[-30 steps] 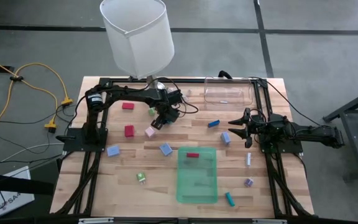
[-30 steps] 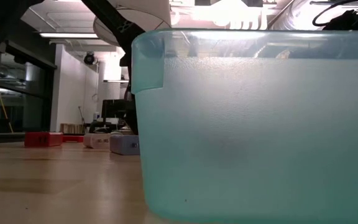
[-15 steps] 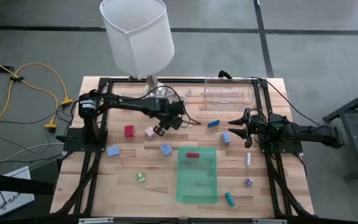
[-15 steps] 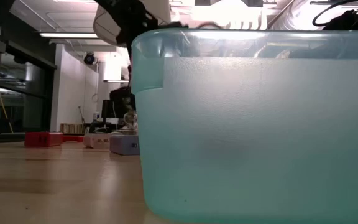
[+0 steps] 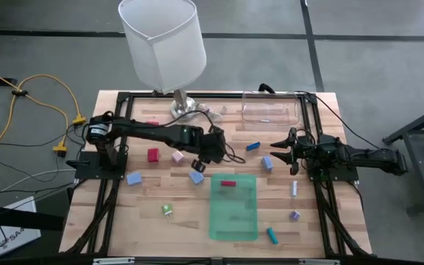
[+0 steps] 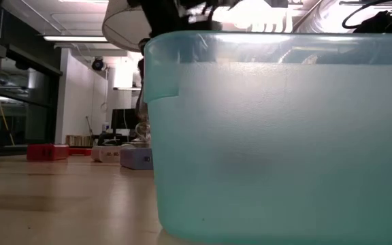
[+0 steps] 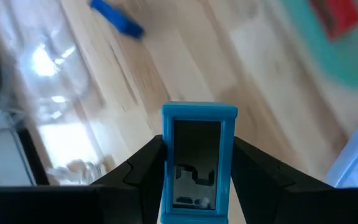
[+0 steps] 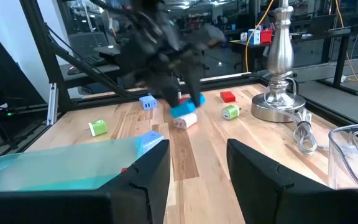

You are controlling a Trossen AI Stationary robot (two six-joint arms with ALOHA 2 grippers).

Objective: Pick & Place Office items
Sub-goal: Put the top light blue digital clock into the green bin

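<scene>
My left gripper (image 5: 200,165) hangs over the table's middle, just left of the flat green tray (image 5: 234,217), shut on a small blue frame-shaped piece (image 7: 199,158), also seen as a blue piece (image 8: 187,107) in the right wrist view. One red block (image 5: 228,183) lies in the tray. More office items lie flat on the wood: a red block (image 5: 152,154), a pink piece (image 5: 177,156), light blue blocks (image 5: 196,177) (image 5: 134,178), a blue stick (image 5: 252,146). My right gripper (image 5: 277,147) waits at the right, open, with nothing between its fingers. My left gripper pinches the blue piece by its two long sides (image 7: 166,163) between the two fingers. The fingers (image 7: 138,177) slant down from the table's left and lie alongside the piece. The piece is lifted clear of the table, its open face toward the wrist camera.
A clear container (image 5: 269,110) stands at the far right, a lamp (image 5: 160,44) with its metal base at the far middle. A white stick (image 5: 294,189), a purple piece (image 5: 294,216), a teal piece (image 5: 272,235) and a green piece (image 5: 167,210) lie around the tray.
My left gripper has risen and swung toward the table's right and near edges, toward the green tray, carrying the blue piece clear of the table. Its fingers have stayed shut on the piece.
</scene>
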